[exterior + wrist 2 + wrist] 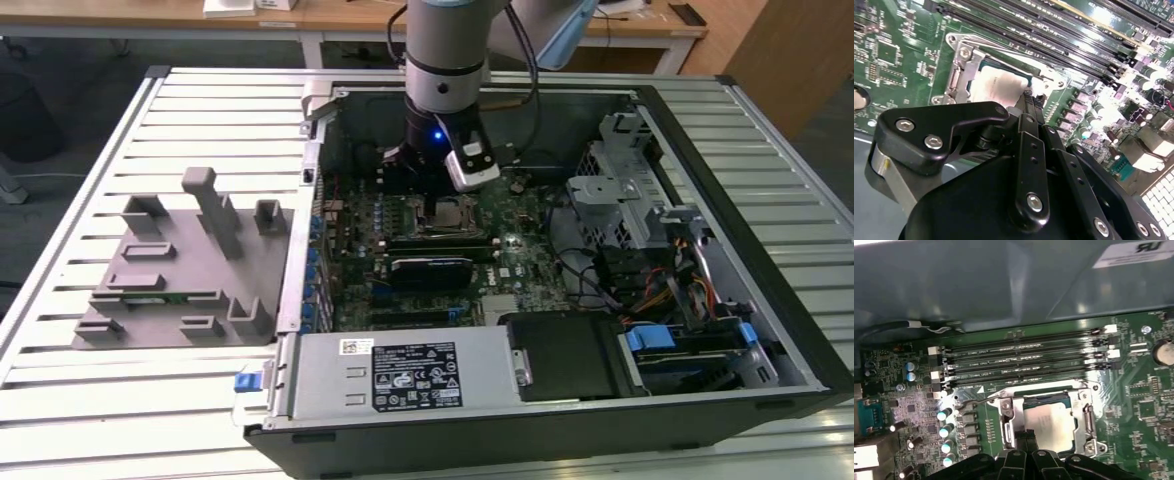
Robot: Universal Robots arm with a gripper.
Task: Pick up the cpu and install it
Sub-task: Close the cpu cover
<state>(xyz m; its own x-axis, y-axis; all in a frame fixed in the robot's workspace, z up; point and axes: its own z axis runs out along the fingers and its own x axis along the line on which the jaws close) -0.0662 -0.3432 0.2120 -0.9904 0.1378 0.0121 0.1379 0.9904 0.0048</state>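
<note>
The cpu (1051, 420) lies flat inside the metal frame of the motherboard socket (1089, 415), its silver-white top (999, 85) facing up. The gripper (1027, 94) hangs just above the socket's edge beside the cpu, shut with its narrow black fingers (1024, 436) together and nothing between them. In the exterior view the arm's wrist (441, 110) stands over the socket (447, 213) in the middle of the open computer case.
Several memory slots (1024, 360) run alongside the socket. A grey power-supply box (400, 375) sits at the case's front and a drive cage (627, 190) at the exterior view's right. A grey parts fixture (174, 270) lies on the slatted table at the exterior view's left.
</note>
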